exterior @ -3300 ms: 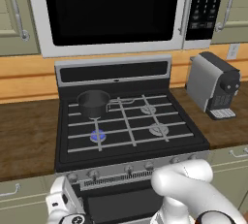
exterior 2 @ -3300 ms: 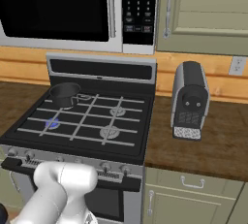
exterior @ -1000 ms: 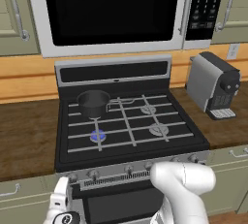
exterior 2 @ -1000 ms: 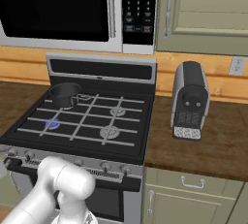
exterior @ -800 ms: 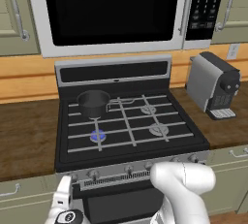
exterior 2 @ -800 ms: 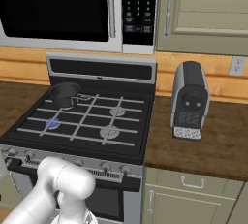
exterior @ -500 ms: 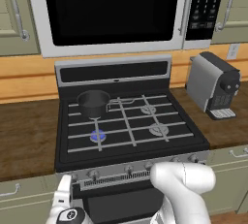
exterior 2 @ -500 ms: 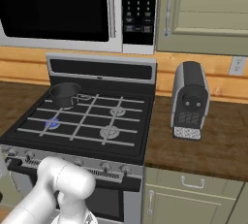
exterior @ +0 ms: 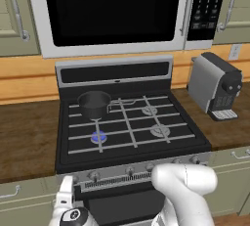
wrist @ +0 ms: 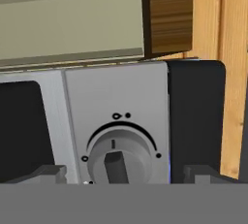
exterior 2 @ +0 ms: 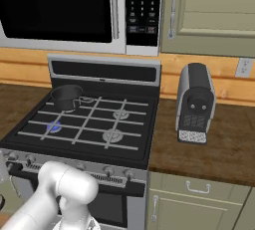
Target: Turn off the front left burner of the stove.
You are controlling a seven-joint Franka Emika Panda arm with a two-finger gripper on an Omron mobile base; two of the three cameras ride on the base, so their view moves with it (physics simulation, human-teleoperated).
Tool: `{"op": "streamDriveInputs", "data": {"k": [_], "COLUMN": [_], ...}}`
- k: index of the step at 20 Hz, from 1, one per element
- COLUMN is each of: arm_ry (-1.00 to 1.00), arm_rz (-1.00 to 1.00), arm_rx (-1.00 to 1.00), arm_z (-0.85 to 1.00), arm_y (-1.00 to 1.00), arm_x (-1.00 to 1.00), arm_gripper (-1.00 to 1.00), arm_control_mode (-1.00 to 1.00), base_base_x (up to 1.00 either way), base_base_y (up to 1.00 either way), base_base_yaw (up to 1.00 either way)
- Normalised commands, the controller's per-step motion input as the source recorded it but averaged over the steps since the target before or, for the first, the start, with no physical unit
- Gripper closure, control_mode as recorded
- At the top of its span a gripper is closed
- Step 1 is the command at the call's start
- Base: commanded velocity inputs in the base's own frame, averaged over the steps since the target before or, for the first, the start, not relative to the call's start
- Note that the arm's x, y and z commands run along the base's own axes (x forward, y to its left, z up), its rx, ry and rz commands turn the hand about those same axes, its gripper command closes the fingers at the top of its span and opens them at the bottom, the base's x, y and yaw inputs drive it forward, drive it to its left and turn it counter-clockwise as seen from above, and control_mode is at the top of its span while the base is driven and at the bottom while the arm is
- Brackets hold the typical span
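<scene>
The stove [exterior: 115,72] has a black cooktop and a silver front panel with a row of round knobs. Its front left burner [exterior: 99,137] [exterior 2: 54,126] glows blue under the pale grate bars. My gripper [exterior: 65,193] hangs low at the stove's front left corner. In the hand view a silver knob [wrist: 119,162] with a dark arc around it sits on the panel, centred between my fingertips [wrist: 47,172]. The gripper [wrist: 125,173] is open; its tips flank the knob without touching it.
A dark grey saucepan [exterior: 94,103] [exterior 2: 67,97] stands on the back left burner. A large microwave [exterior: 112,10] hangs above the stove. A grey coffee machine [exterior: 214,85] [exterior 2: 194,103] sits on the wooden counter to the right. Beige cabinet fronts [wrist: 72,19] adjoin the knob panel.
The hand has moved slightly at the stove's front left corner and the elbow has shifted a little. The burner still glows blue.
</scene>
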Motion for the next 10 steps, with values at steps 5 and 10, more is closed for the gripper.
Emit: {"op": "streamDriveInputs", "data": {"k": [5,10], "arm_ry": [0.00,0.00], "arm_rz": [0.00,0.00], "arm_rx": [0.00,0.00], "arm_z": [0.00,0.00], "arm_y": [-0.22,0.02], "arm_x": [0.12,0.01], "arm_gripper": [-1.00,-1.00], "arm_control_mode": [-1.00,-1.00], "base_base_x": [0.00,0.00], "base_base_y": [0.00,0.00], "base_base_yaw": [0.00,0.00]}}
